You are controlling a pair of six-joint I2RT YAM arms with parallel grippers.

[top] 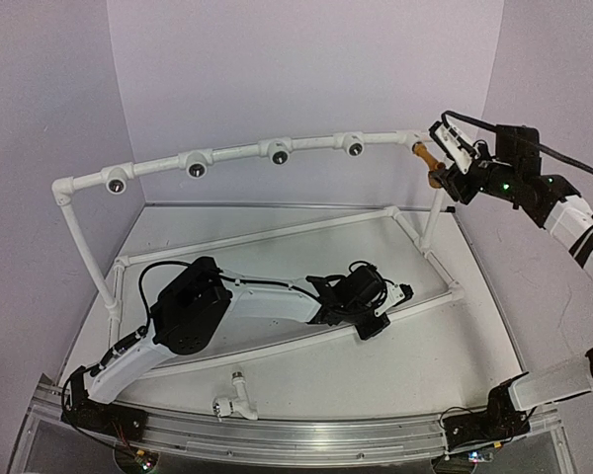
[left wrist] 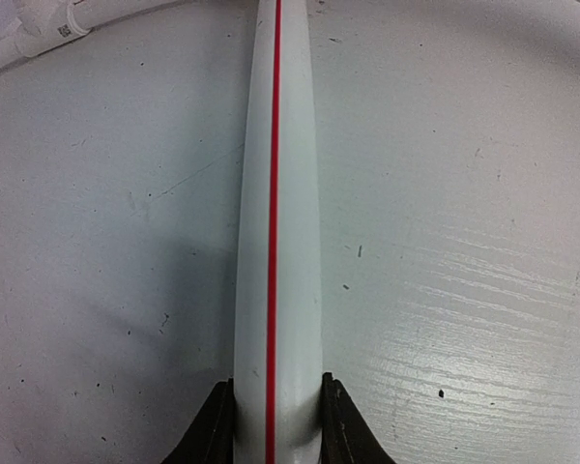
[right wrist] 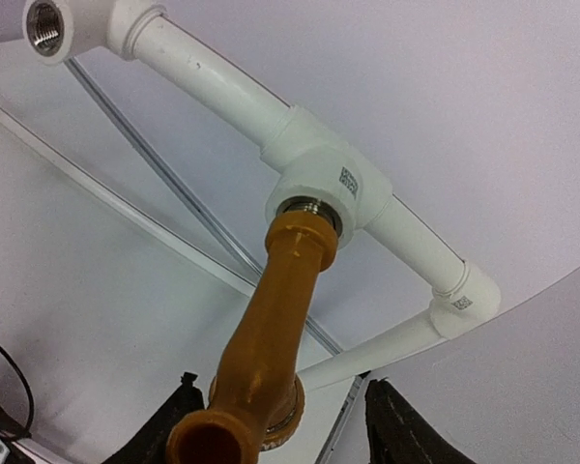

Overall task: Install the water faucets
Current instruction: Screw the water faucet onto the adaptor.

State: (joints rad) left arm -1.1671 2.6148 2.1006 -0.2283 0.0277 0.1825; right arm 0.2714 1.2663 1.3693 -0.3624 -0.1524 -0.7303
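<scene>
The right gripper (right wrist: 280,418) has its two dark fingers spread on either side of a yellow-orange plastic faucet (right wrist: 271,319), a short bent spout. There is a clear gap on one side, so the gripper is not pinching it. Straight ahead of the fingers, the faucet's threaded end sits in a white tee fitting (right wrist: 319,174) on the top rail of the white pipe frame (top: 237,153). How deep it is screwed in cannot be told. The left gripper (left wrist: 275,430) is pressed shut on a white pipe with a red stripe (left wrist: 275,193), which runs forward from between its jaws, apparently bracing the frame. A second, white plastic faucet (top: 235,400) lies loose on the table (top: 306,375), behind and well apart from both grippers. Judged from this, one faucet is placed or nearly so. The other is not yet picked up, and four dark round sockets (top: 196,168) along the rail stand open.
</scene>
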